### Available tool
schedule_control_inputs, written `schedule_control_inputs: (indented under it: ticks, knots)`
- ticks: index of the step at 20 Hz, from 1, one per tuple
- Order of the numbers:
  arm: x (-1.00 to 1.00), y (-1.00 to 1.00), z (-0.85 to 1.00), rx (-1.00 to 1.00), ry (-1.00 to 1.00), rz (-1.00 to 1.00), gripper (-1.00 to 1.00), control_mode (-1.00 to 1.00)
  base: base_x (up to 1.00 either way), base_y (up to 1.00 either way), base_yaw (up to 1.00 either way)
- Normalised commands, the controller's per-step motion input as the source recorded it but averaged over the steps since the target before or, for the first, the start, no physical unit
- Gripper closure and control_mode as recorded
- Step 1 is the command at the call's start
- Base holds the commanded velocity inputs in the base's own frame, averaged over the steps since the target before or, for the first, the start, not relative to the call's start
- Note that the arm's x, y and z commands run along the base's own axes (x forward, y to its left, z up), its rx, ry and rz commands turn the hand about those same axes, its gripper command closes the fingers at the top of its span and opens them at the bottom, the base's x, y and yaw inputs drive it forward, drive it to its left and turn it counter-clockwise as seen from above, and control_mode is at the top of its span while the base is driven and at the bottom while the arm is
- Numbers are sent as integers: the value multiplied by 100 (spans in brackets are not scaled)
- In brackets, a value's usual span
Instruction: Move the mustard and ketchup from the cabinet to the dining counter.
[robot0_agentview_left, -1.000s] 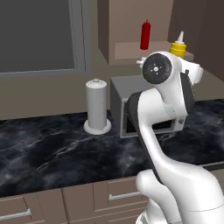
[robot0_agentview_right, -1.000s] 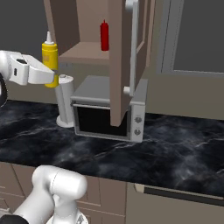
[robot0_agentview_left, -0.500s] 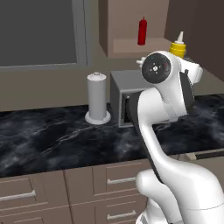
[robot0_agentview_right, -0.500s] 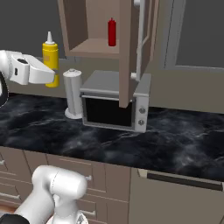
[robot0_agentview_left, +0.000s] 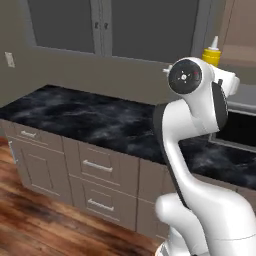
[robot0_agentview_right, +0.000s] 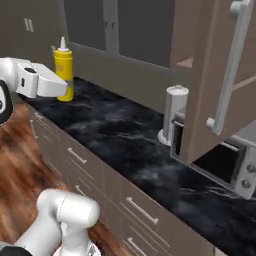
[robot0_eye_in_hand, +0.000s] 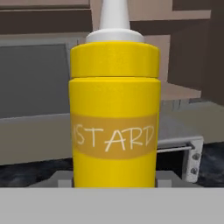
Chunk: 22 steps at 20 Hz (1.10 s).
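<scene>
The mustard (robot0_eye_in_hand: 114, 118) is a yellow squeeze bottle with a pale nozzle, held upright in the air. My gripper (robot0_agentview_right: 64, 90) is shut on its lower body, at the left in the right base view. In the left base view the mustard's (robot0_agentview_left: 211, 53) top shows behind my arm's upper joint. The cabinet (robot0_agentview_right: 216, 90) hangs at the right with its brown door swung open and its grey bar handle (robot0_agentview_right: 231, 65) towards me. The ketchup and the dining counter are out of view.
A black marble worktop (robot0_agentview_right: 125, 135) over brown drawers (robot0_agentview_left: 95, 167) runs across both base views. On it stand a paper towel holder (robot0_agentview_right: 175, 114) and a microwave (robot0_agentview_right: 227, 167) under the cabinet. Wooden floor (robot0_agentview_left: 35, 225) lies at the lower left.
The whole picture has shifted: the base has moved, so the cabinet and microwave slid right and the ketchup left the views. The mustard stays in my gripper.
</scene>
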Motion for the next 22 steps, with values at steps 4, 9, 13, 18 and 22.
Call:
schedule_control_inputs:
  ticks: [4,9,13,18,22]
  knots:
    - [0,0,0,0,0,0,100,100,-1,0,100]
    - [0,0,0,0,0,0,100,100,-1,0,100]
    - [0,0,0,0,0,0,100,100,-1,0,100]
    - [0,0,0,0,0,0,100,100,0,0,100]
    - [0,0,0,0,0,0,100,100,5,0,97]
